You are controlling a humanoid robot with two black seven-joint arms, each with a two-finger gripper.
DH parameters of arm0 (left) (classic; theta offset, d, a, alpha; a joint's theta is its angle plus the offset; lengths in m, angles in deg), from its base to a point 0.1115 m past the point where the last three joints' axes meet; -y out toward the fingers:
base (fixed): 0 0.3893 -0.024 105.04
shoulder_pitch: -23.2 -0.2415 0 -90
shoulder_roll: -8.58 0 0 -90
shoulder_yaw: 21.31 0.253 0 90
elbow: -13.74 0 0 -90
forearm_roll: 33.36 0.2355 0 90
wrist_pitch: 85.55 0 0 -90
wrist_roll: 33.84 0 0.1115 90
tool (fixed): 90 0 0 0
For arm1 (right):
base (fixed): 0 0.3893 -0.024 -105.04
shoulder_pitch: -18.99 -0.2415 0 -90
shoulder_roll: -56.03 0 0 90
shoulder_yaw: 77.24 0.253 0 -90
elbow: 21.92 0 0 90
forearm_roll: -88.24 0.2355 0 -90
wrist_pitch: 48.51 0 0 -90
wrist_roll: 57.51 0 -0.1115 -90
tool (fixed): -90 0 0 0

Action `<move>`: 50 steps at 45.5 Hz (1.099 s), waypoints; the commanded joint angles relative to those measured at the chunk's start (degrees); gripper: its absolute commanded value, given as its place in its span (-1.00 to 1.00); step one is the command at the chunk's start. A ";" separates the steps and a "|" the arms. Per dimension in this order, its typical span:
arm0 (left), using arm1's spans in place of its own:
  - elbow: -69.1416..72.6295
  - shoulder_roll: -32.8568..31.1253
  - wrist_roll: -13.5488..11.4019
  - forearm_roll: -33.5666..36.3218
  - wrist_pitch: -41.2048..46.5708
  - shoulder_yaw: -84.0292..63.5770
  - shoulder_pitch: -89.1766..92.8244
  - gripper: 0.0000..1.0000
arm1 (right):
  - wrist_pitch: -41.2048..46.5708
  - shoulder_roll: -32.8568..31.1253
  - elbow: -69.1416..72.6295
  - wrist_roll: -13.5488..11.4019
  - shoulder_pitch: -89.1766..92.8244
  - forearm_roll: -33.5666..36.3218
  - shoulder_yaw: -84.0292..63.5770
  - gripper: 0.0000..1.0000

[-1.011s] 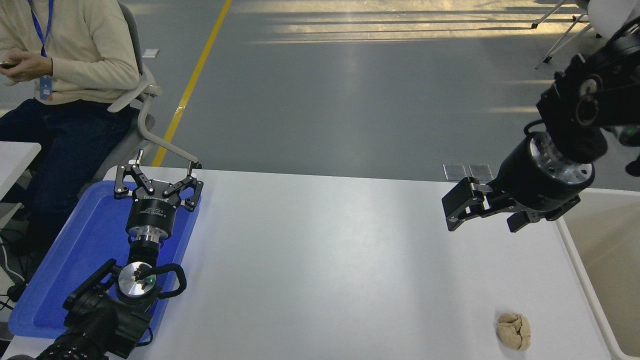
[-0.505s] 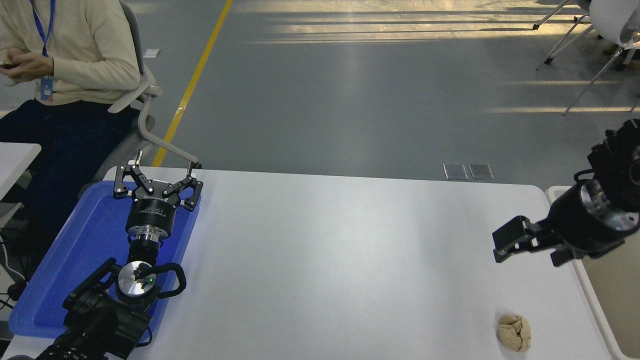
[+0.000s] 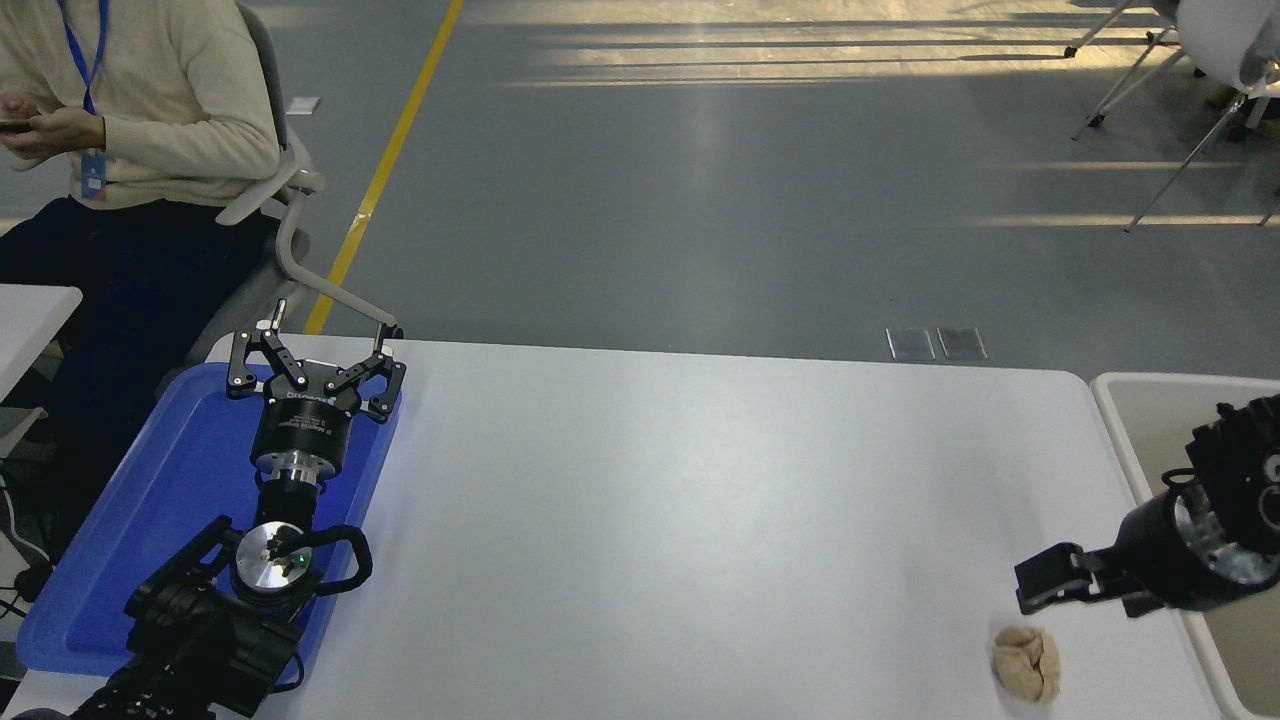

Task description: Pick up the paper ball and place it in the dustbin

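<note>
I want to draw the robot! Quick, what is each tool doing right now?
Left tool: open, holding nothing, parked over the blue tray.
Right tool: holding nothing, just above the paper ball; it is open.

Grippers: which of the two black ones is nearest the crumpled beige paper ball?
The right black gripper, hanging just above the crumpled beige paper ball beside the cream plastic dustbin. The left black gripper sits far off over the blue tray.

A small crumpled beige paper ball point(image 3: 1026, 664) sits on the white table's near right corner, just beside the large cream rectangular plastic dustbin point(image 3: 1130, 420) standing open.
</note>
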 commanded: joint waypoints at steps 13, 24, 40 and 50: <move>0.00 0.00 0.01 0.01 0.00 0.02 0.00 1.00 | -8.29 0.37 -9.26 0.00 20.97 -3.79 9.94 1.00; 0.00 0.00 0.01 0.01 0.00 0.02 0.00 1.00 | -12.16 3.62 -14.27 0.00 26.77 -3.79 11.88 1.00; 0.00 0.00 0.01 0.01 0.00 0.02 0.00 1.00 | -13.48 5.29 -18.49 0.00 30.03 -3.70 13.02 0.98; 0.00 0.00 0.01 0.01 0.00 0.02 0.00 1.00 | -13.65 6.34 -20.25 0.00 31.52 -3.70 13.11 0.93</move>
